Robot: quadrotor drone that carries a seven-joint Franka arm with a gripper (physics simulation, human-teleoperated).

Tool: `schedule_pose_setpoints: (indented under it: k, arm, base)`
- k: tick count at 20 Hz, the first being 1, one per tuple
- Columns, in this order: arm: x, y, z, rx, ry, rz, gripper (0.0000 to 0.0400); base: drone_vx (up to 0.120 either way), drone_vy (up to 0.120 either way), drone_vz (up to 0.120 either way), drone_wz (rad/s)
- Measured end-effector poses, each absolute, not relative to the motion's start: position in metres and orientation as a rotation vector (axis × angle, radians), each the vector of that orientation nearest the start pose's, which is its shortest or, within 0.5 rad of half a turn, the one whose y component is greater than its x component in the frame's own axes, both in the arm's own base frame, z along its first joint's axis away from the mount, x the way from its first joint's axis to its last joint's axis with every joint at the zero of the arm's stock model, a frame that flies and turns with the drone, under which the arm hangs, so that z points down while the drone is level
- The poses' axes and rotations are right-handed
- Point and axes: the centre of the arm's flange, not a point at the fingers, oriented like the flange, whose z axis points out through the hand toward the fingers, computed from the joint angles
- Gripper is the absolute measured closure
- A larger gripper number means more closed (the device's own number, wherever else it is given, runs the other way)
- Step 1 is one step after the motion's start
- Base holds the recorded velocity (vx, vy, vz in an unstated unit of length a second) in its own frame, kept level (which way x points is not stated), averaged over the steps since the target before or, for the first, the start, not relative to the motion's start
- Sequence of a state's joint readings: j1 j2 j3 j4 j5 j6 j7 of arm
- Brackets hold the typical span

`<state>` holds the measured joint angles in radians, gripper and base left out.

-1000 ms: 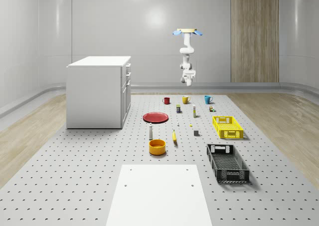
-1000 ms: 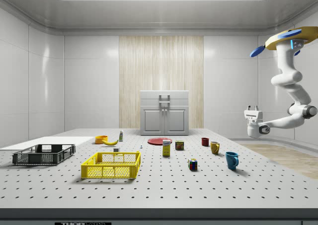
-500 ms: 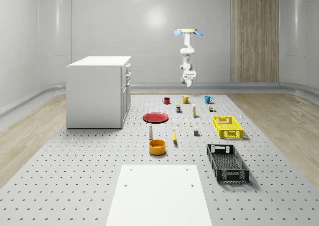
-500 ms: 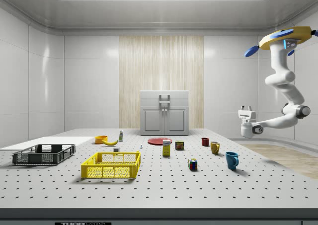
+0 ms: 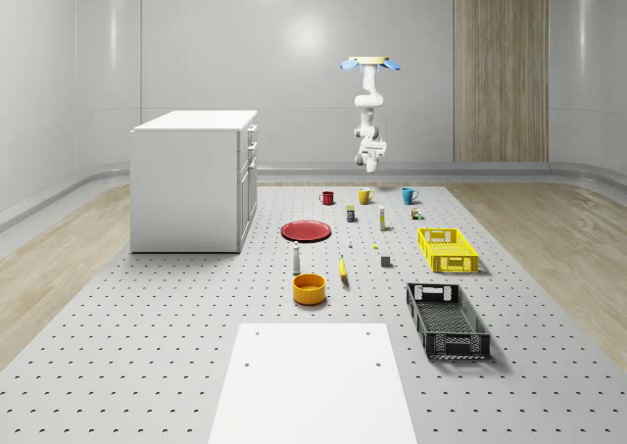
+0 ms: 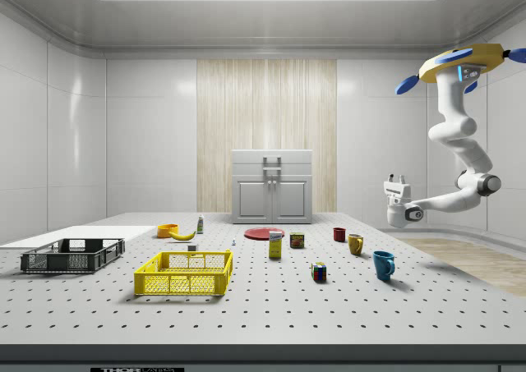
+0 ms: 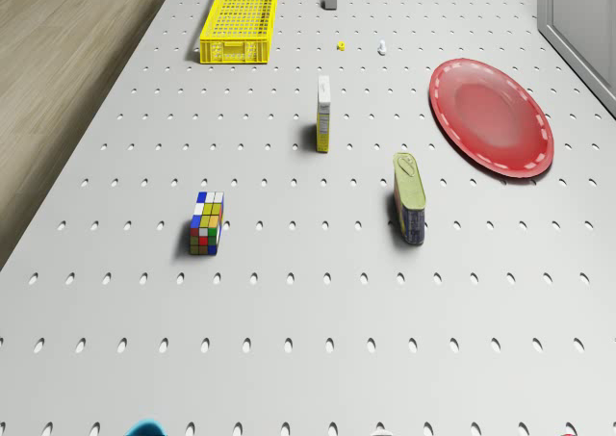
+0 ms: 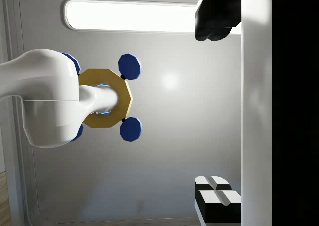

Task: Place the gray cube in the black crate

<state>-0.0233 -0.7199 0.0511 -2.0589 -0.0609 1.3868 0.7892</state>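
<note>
Pale perforated flooring is spreading across the room, and the drone (image 6: 460,62) is hovering high above its far end, near the mugs. Its arm is hanging down with the gripper (image 6: 397,177) pointing upward, fingers (image 8: 217,196) standing spread apart and holding nothing. The gray cube (image 5: 386,261) is sitting on the floor between the banana (image 5: 343,267) and the yellow crate (image 5: 448,250), well apart from the black crate (image 5: 447,320).

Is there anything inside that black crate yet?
The black crate looks empty; the gray cube sits on the table. In the side view its mesh walls partly hide the floor.
</note>
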Motion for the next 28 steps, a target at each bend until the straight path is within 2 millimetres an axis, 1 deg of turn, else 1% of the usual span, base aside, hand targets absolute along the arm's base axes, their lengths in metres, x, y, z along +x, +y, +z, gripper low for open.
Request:
schedule_pose_setpoints:
  k: [5,9,12,14,16,17,18,19,20,21,22,23,24,25,28]
  arm:
    - [0.301,0.021,0.689,-3.061,1.270,-0.217,0.0000]
    - [0.301,0.041,0.682,-3.222,1.339,-0.373,0.0000]
    - [0.301,0.063,0.669,-3.416,1.423,-0.598,0.0000]
    - [0.302,0.079,0.651,-3.581,1.495,-0.843,0.0000]
    - [0.303,0.093,0.625,-3.752,1.571,-1.202,0.0000]
    - [0.303,0.097,0.609,-3.825,1.606,-1.436,0.0000]
    - [0.304,0.099,0.591,-3.876,1.633,-1.711,0.0000]
    - [0.304,0.097,0.574,-3.895,1.647,-2.027,0.0000]
    - [0.305,0.093,0.558,-3.869,1.645,-2.380,0.0000]
    - [0.305,0.086,0.543,-3.789,1.620,-2.763,0.0000]
    - [0.306,0.078,0.531,-3.648,1.571,-3.160,0.0000]
    - [0.306,0.069,0.521,-3.447,1.495,-3.553,0.0000]
    - [0.306,0.061,0.513,-3.194,1.397,-3.926,0.0000]
    - [0.307,0.052,0.507,0.530,-0.234,0.778,0.0000]
    - [0.307,0.032,0.497,0.313,-0.141,0.785,0.0000]
  base:
    - [0.120,0.000,0.000,0.000]
    - [0.120,0.000,0.000,0.000]
    - [0.120,0.000,0.000,0.000]
    - [0.120,0.000,0.000,0.000]
    - [0.120,0.000,0.000,0.000]
    - [0.120,0.000,0.000,0.000]
    - [0.120,0.000,0.000,0.000]
    - [0.120,0.000,0.000,0.000]
    - [0.120,0.000,0.000,0.000]
    - [0.120,0.000,0.000,0.000]
    - [0.120,0.000,0.000,0.000]
    - [0.120,0.000,0.000,0.000]
    - [0.120,0.000,0.000,0.000]
    - [0.120,0.000,0.000,0.000]
    - [0.120,0.000,0.000,0.000]
